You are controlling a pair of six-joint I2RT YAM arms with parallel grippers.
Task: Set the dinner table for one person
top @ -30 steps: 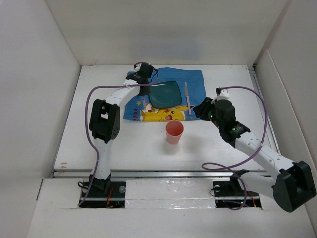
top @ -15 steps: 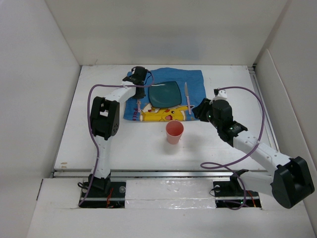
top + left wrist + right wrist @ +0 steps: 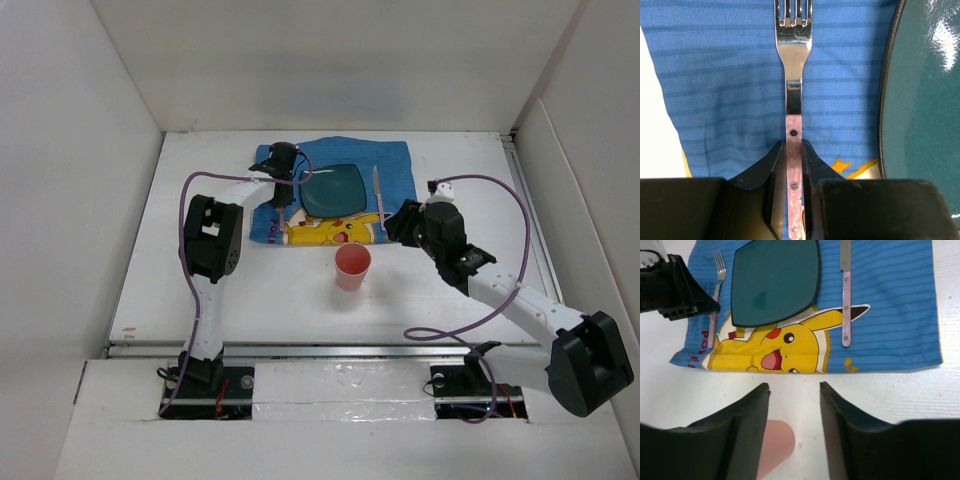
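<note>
My left gripper (image 3: 283, 163) is shut on the pink handle of a fork (image 3: 794, 75) and holds it low over the left side of the blue Pikachu placemat (image 3: 395, 165), beside the dark teal plate (image 3: 333, 188). The fork's tines point to the far side. The fork (image 3: 715, 290) and the left gripper (image 3: 675, 290) also show in the right wrist view. A pink-handled knife (image 3: 845, 300) lies on the mat right of the plate. My right gripper (image 3: 792, 385) is open and empty above the white dinner table (image 3: 200, 280), just beyond the pink cup (image 3: 352, 266).
The metal rail (image 3: 330, 350) runs along the table's near edge. White walls enclose the table on the left, back and right. The cup (image 3: 772, 447) stands on bare table in front of the placemat (image 3: 900, 315).
My left gripper has moved down and slightly toward the near side with the fork, now alongside the plate. My right gripper has edged down.
</note>
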